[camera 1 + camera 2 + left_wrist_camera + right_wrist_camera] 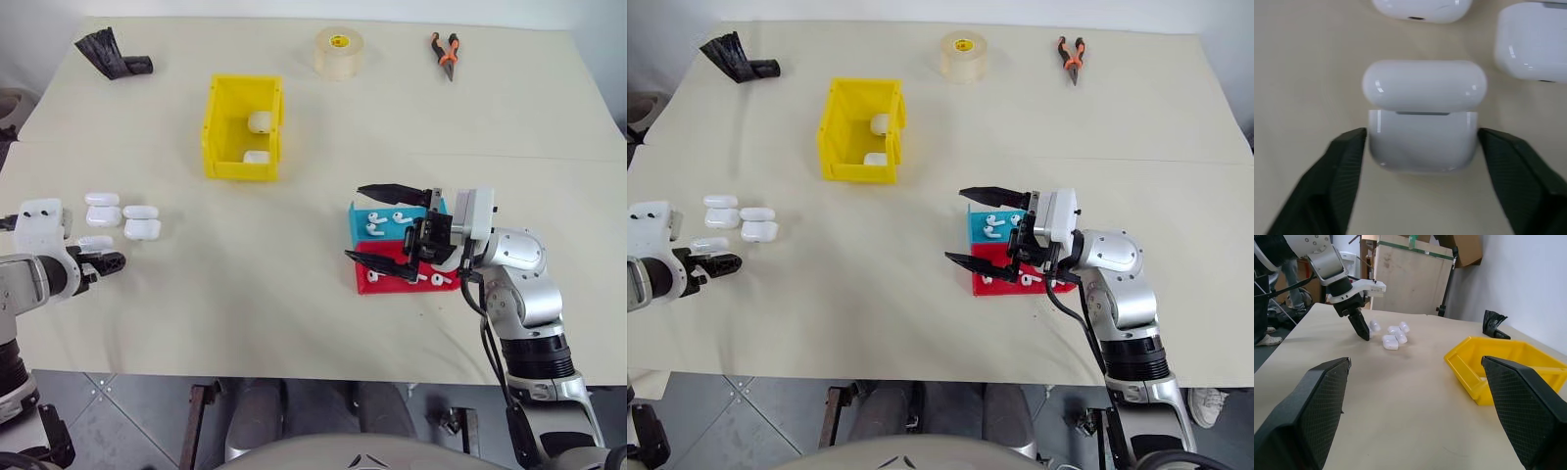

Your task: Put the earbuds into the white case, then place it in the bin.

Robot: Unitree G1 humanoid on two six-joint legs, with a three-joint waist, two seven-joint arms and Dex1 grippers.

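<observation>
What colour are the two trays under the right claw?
Blue tray behind, red tray in front; left eye view.

The left gripper (1422, 147) sits low at the robot's far left, angled forward and down, its two black fingers (1342, 166) at the sides of a white case (1422, 139) — not yet closed on it. The right arm bends inward from the right, its wrist turned so the right gripper (384, 225) points toward the left, roughly level — fingers spread wide apart, holding nothing.
</observation>
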